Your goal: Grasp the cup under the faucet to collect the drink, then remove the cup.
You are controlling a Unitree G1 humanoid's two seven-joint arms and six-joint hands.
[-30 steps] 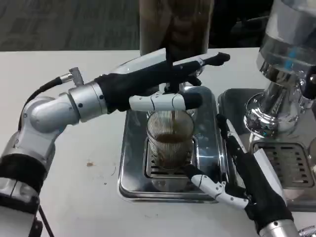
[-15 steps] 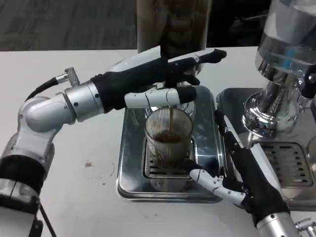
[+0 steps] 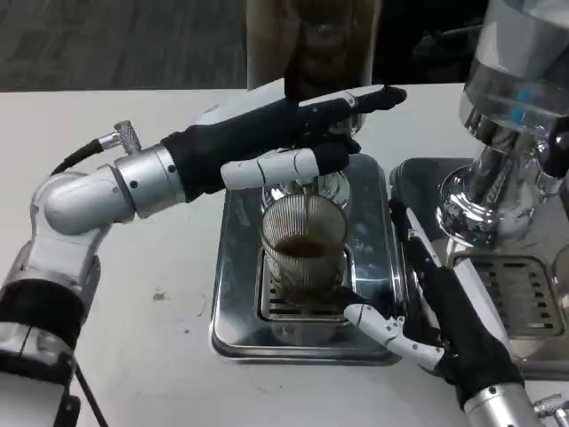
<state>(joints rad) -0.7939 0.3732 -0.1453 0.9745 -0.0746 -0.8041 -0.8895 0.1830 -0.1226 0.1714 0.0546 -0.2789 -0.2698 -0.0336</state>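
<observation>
A ribbed glass cup (image 3: 304,249), about a third full of brown drink, stands on the grate of a steel drip tray (image 3: 233,267) under the faucet (image 3: 318,182). My left hand (image 3: 276,138) lies across the faucet lever above the cup, with its long fingers stretched toward the dispenser and its thumb below them. Lower right, my right hand (image 3: 453,329) rests on the tray's right edge beside the cup with its fingers spread. Its thumb reaches toward the cup's base, and the hand holds nothing.
The brown drink dispenser (image 3: 311,40) rises behind the tray. A second chrome machine (image 3: 507,116) with its own grated tray (image 3: 516,289) stands close on the right, next to my right forearm. Bare white table (image 3: 142,302) lies to the left.
The brown stream falling into the cup has thinned to almost nothing and the level has risen slightly. My left hand shifted a little left and up, while the right hand barely moved.
</observation>
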